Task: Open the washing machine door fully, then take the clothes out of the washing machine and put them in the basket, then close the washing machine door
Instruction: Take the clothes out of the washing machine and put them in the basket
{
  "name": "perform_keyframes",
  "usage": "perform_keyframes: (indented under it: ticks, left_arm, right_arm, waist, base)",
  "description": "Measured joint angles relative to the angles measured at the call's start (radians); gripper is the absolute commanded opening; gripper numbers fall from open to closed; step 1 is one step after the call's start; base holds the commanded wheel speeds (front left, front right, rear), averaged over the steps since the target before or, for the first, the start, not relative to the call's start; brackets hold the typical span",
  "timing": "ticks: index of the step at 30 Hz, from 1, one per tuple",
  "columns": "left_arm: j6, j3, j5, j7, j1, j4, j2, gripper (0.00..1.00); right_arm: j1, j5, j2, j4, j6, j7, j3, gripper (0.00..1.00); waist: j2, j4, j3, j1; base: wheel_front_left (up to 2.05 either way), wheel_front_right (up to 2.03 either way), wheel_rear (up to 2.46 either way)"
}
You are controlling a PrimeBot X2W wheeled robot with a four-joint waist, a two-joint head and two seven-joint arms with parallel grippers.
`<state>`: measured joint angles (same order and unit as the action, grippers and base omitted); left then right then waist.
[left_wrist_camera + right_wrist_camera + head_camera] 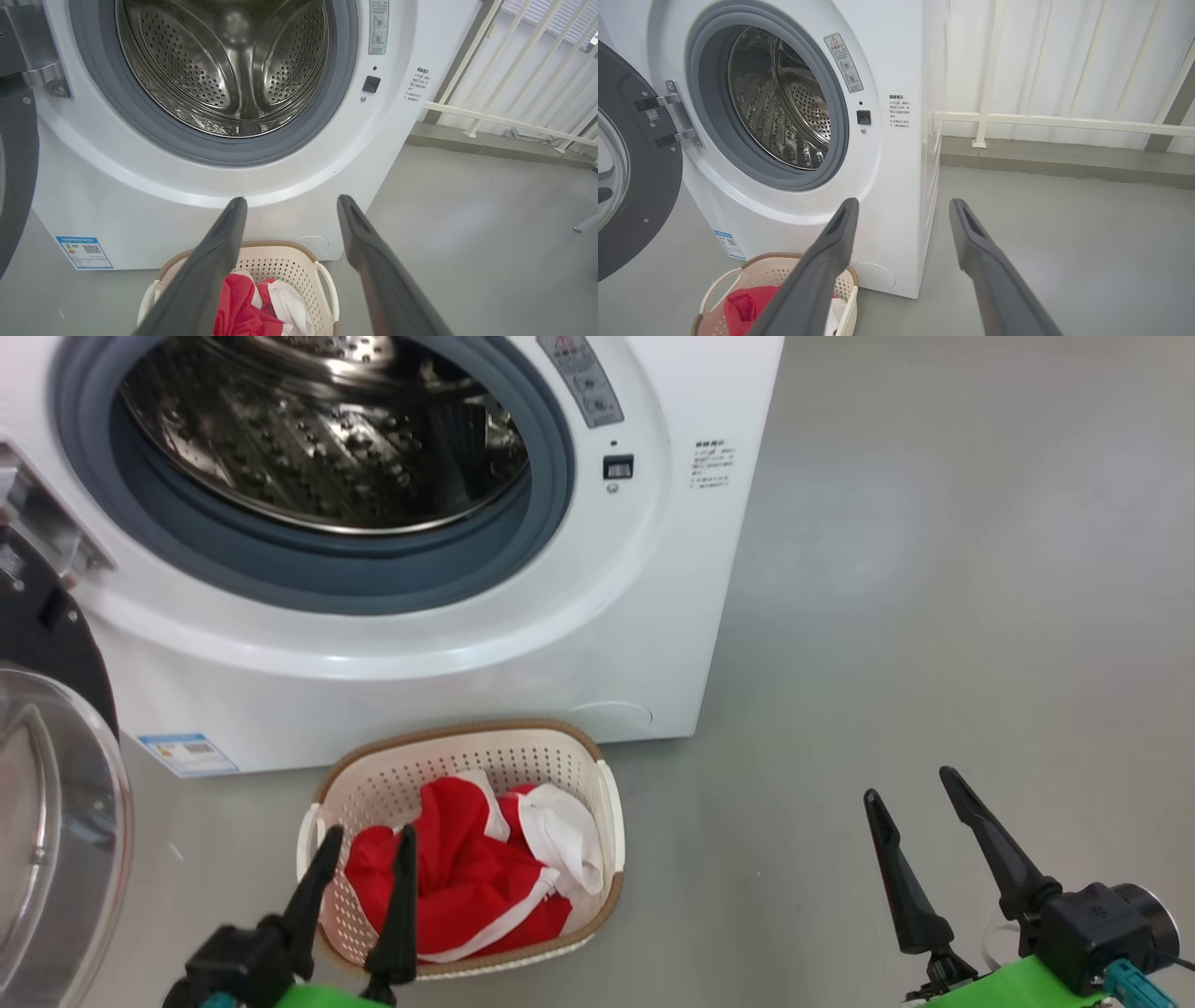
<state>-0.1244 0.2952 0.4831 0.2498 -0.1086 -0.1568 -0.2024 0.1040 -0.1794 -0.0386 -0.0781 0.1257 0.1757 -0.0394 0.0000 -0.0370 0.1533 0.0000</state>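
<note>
The white washing machine (523,644) stands with its drum (327,429) bare and shiny. Its door (56,821) hangs swung open at the left, black rim and clear glass bowl toward me; the right wrist view shows the door (640,186) on its hinge. On the floor in front sits the cream basket (597,775) holding the red and white clothes (476,877). My left gripper (369,845) hovers open over the basket's near left corner, nothing between its fingers. My right gripper (915,784) is open above bare floor to the right.
Grey floor (934,569) stretches to the right of the machine. A white railing (514,93) and a low ledge run behind it in the wrist views. A blue label sticker (187,754) sits on the machine's lower left front.
</note>
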Motion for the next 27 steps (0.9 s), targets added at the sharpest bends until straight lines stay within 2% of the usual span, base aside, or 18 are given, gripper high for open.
perform_keyframes:
  ticks: [8,15,27]
  left_arm:
    - [-0.049,-0.007,-0.034,-0.004,0.114,0.123,-0.035,1.0]
    - [-0.101,-0.029,-0.034,-0.012,0.215,0.198,-0.04,1.0]
    - [-0.132,-0.029,-0.043,-0.033,0.29,0.258,-0.068,1.0]
  right_arm:
    - [0.042,0.031,0.001,-0.014,0.0,0.0,0.011,1.0]
    - [0.087,0.031,0.002,-0.026,0.0,-0.002,0.023,1.0]
    - [0.146,0.028,0.003,-0.043,0.0,0.0,0.033,1.0]
  waist:
    - [0.0,-0.007,-0.072,0.0]
    - [0.0,-0.015,-0.133,0.0]
    - [0.0,-0.002,-0.184,0.0]
  base:
    - [0.0,0.0,0.0]
    - [0.0,0.0,0.0]
    - [0.0,0.0,0.0]
